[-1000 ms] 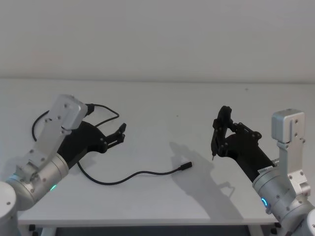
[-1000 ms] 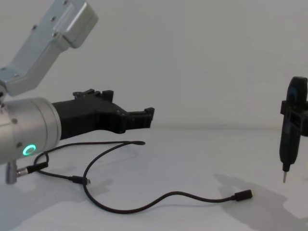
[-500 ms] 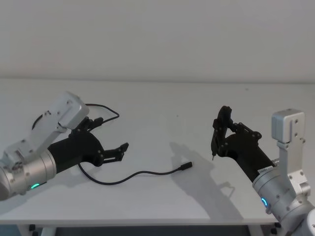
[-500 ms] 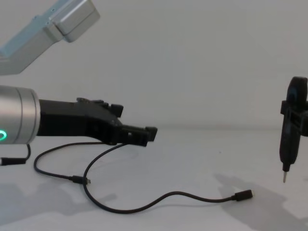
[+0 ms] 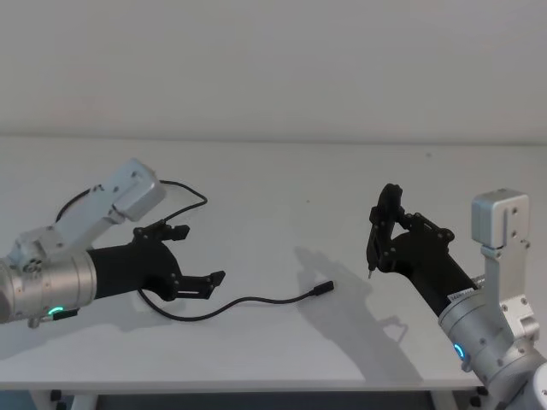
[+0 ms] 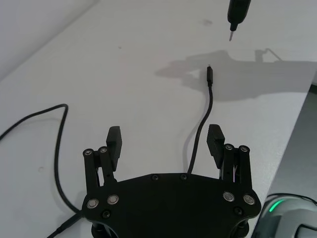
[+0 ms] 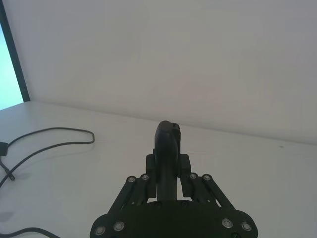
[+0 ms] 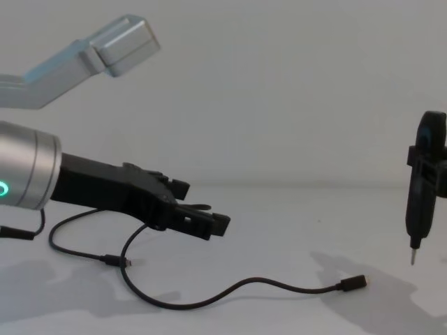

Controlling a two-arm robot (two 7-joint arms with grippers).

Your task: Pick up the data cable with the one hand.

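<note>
A: State of the left pincer (image 5: 197, 254)?
B: Fingers spread wide, nothing held. It is carried above the counter (image 5: 273, 179), over the left half around mid-depth, and tilted down toward the middle.
A: And the data cable (image 5: 256, 300)?
B: Laid flat across the middle and left of the counter. The plug end is pointed toward the right edge and the rest is looped back toward the far left. The mid-run is found just below and ahead of the left fingertips, untouched.
A: Axis versus jaws?
B: In the left wrist view the data cable (image 6: 200, 124) is seen running lengthwise out through the gap, closer to one finger (image 6: 214, 136), so the closing line is crossed by it. Probably only a drop is needed.
A: The right pincer (image 5: 386, 229)?
B: Pressed onto a narrow black tool (image 5: 373, 256), parked over the right half, well apart from the cable. The left is judged nearer.
</note>
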